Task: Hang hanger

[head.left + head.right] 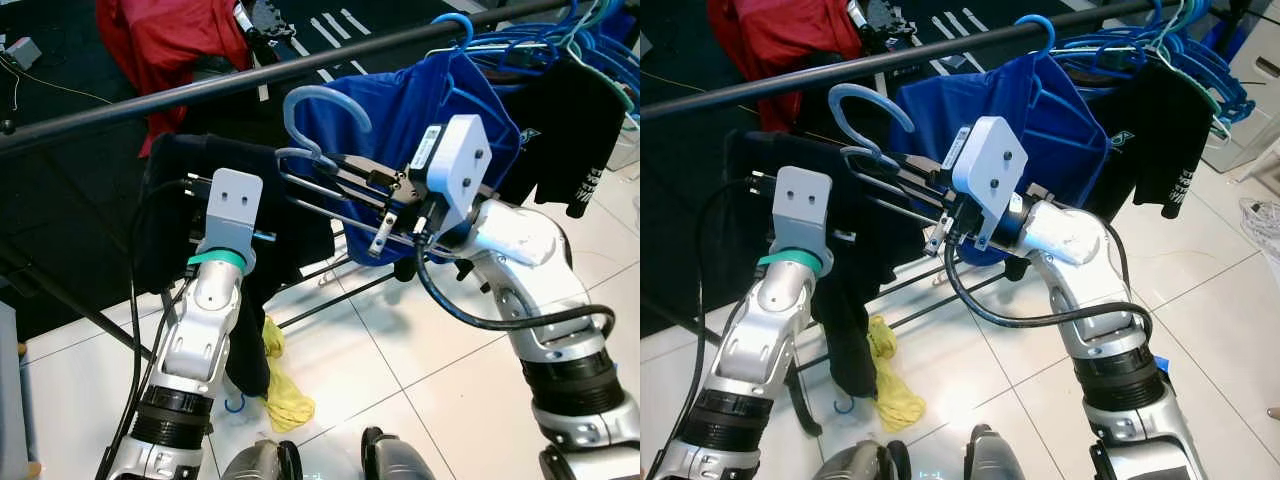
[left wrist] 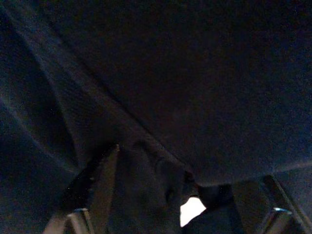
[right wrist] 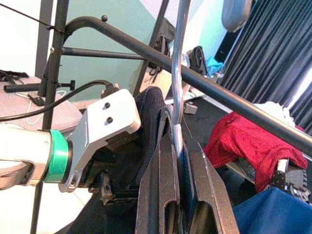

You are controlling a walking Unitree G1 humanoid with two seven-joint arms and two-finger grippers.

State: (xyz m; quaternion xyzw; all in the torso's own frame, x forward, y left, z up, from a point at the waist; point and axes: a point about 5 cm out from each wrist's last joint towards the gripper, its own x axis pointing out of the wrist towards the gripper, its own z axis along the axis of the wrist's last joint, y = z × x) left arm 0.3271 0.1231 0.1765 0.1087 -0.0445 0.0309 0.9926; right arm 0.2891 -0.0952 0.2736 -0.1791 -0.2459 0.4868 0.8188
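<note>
Right wrist view: right gripper (image 3: 179, 161) clamps the hanger (image 1: 325, 110) (left gripper (image 2: 175, 195) is open at black garment (image 1: 185, 185)).

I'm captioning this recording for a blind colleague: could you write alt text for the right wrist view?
The right hand is shut on the hanger, its thin metal neck rising between the two black fingers toward the black clothes rail slanting across above. Beside it the left arm's white wrist mount presses into a black garment, with red clothing hanging behind.

Black metal clothes rails (image 1: 200, 90): one
Blue shirts (image 1: 420, 110): one
Red garments (image 1: 170, 50): one
Yellow cloths (image 1: 285, 395): one
</note>
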